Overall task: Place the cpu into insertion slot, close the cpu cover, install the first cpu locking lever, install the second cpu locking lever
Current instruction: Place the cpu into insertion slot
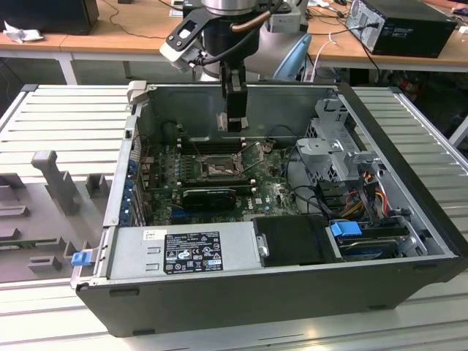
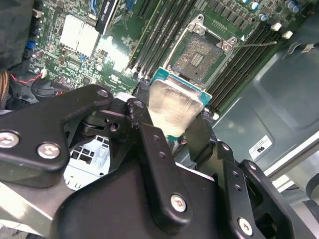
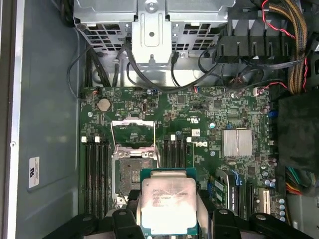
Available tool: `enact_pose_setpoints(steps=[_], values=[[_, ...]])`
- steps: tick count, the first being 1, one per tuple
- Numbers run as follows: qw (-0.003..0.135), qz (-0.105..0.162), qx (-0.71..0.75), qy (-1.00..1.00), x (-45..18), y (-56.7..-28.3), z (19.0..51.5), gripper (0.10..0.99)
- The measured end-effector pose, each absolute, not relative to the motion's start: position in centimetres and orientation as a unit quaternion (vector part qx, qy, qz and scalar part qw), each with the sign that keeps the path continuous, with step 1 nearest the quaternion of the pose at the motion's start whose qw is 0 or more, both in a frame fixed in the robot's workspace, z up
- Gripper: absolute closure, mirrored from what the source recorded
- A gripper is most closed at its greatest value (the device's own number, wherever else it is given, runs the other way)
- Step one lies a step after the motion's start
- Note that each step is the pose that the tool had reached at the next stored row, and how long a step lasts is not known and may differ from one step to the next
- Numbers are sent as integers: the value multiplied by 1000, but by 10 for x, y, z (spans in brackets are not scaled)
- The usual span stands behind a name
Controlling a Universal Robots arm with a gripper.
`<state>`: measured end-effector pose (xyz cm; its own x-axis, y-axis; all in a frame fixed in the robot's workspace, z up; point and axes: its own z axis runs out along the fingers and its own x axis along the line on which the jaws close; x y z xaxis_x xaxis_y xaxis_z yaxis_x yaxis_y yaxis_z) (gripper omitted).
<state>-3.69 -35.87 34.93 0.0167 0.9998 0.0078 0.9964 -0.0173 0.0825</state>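
- The gripper (image 2: 172,124) has its two black fingers (image 2: 149,144) clamped on opposite edges of the chip (image 3: 168,206), which it holds flat with the pale face toward the wrist cameras.
- The chip hangs above the green board (image 3: 209,104), beside the socket (image 3: 132,172) and overlapping one corner of it in the first wrist view.
- The socket lies open, its contacts bare.
- The cover (image 3: 130,121) stands tilted up at the socket's far edge.
- All of it sits inside an open computer case (image 1: 219,307).

Ribbed metal table (image 1: 66,117), open computer case (image 1: 256,296), grey fixture (image 1: 55,179)
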Motion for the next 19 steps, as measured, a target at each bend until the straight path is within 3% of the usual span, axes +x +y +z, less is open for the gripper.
enact_pose_setpoints(steps=[19], values=[[27,32,713,700,-37,-359,334,553]])
